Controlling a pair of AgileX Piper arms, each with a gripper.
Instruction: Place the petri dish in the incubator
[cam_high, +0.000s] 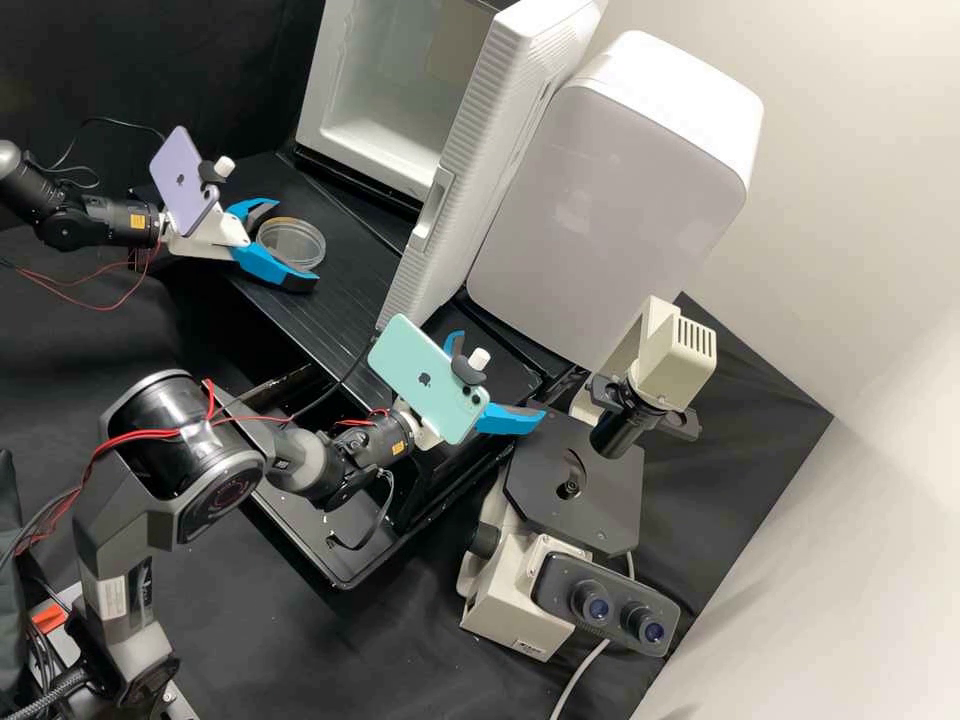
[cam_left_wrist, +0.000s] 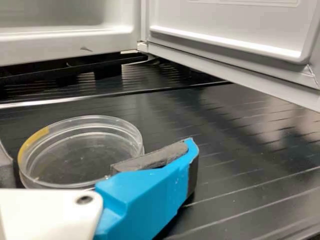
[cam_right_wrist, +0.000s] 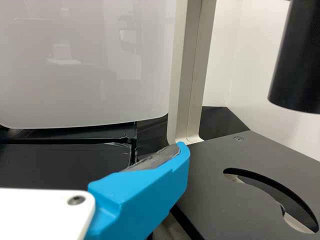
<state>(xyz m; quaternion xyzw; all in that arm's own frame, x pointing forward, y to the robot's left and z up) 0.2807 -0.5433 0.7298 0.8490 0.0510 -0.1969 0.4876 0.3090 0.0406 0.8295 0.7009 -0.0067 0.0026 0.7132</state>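
Clear plastic, so we guessed the one petri dish (cam_high: 291, 242) was light, stiff, slick and crackable: pinch its rim. High view: it sat at 7 o'clock from the one incubator (cam_high: 400, 90), between the left gripper's (cam_high: 268, 240) spread fingers; the right gripper (cam_high: 497, 385) was spread, empty. Left wrist view: petri dish (cam_left_wrist: 80, 150) flat on the tray (cam_left_wrist: 240, 150). Right wrist view: a finger (cam_right_wrist: 145, 185) by the microscope stage (cam_right_wrist: 260, 165).

Colour-wise: the incubator (cam_high: 400, 90) is all white, with a ribbed door edge. The petri dish (cam_left_wrist: 80, 150) is clear, with a yellow streak on its rim. The left tool (cam_high: 292, 244) and right tool (cam_high: 500, 378) are white with bright blue fingers (cam_left_wrist: 150, 195) and dark grey pads. There's a purple phone (cam_high: 183, 180), a mint green phone (cam_high: 425, 378) and red wires (cam_high: 80, 285). The bench (cam_high: 340, 290) is black and grooved, and the microscope (cam_high: 520, 590) is cream with a black stage.
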